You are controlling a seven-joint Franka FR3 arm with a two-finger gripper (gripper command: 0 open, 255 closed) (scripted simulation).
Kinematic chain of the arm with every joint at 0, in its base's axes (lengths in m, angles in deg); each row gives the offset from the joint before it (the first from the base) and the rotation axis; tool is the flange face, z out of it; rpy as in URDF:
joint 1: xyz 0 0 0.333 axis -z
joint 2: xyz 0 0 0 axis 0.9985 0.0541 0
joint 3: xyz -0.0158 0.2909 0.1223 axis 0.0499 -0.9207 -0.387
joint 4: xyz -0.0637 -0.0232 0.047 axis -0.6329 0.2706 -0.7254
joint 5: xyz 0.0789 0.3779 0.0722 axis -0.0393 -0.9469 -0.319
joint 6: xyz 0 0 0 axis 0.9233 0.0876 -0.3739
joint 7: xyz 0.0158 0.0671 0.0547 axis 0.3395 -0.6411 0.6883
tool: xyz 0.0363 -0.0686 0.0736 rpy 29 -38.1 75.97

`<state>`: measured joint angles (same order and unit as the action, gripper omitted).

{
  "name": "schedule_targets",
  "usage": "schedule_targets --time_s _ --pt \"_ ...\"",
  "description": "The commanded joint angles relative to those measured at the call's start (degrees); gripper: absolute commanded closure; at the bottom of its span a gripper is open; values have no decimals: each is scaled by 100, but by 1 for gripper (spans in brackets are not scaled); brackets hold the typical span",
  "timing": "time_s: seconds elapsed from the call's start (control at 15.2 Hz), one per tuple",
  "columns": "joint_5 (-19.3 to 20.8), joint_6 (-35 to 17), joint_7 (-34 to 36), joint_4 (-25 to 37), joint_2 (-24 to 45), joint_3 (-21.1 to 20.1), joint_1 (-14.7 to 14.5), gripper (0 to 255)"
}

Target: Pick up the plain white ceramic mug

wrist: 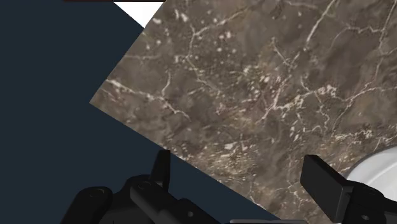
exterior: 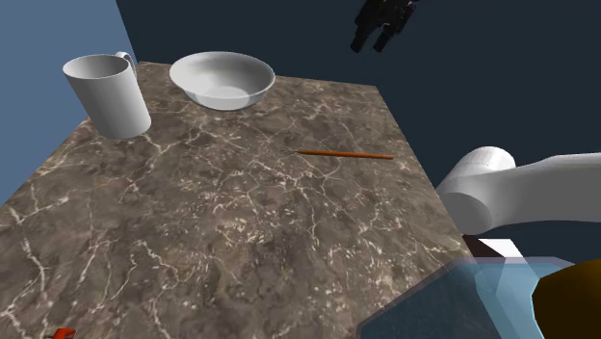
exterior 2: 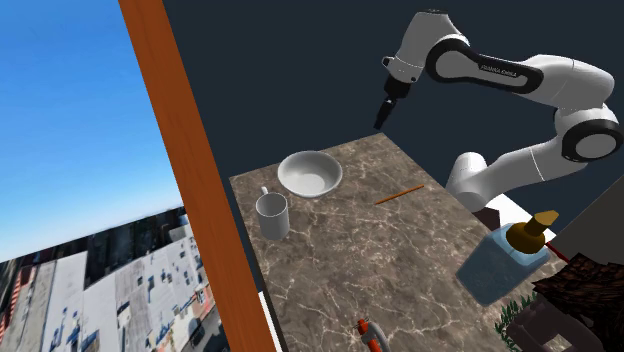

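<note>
The mug (exterior: 108, 94) stands upright at the marble table's (exterior: 241, 241) far left corner in the shoulder view, near the bowl (exterior: 222, 79), while the gripper (exterior: 385, 24) hangs high over the far edge, fingers apart and empty, well apart from it.

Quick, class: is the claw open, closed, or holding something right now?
Claw: open, holding nothing. The mug stands apart from it on the table.

The arm (exterior 2: 500, 75) holds its tool (exterior: 372, 42) raised, fingers (wrist: 323, 180) apart.
</note>
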<state>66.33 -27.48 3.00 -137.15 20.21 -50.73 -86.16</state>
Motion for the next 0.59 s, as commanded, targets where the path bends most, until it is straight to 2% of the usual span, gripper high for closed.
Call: schedule_targets --time_s 0.0,0.53 --pt "0 0 0 0 0 0 0 0" --pt "-303 -214 1125 717 863 -1075 -166 0"
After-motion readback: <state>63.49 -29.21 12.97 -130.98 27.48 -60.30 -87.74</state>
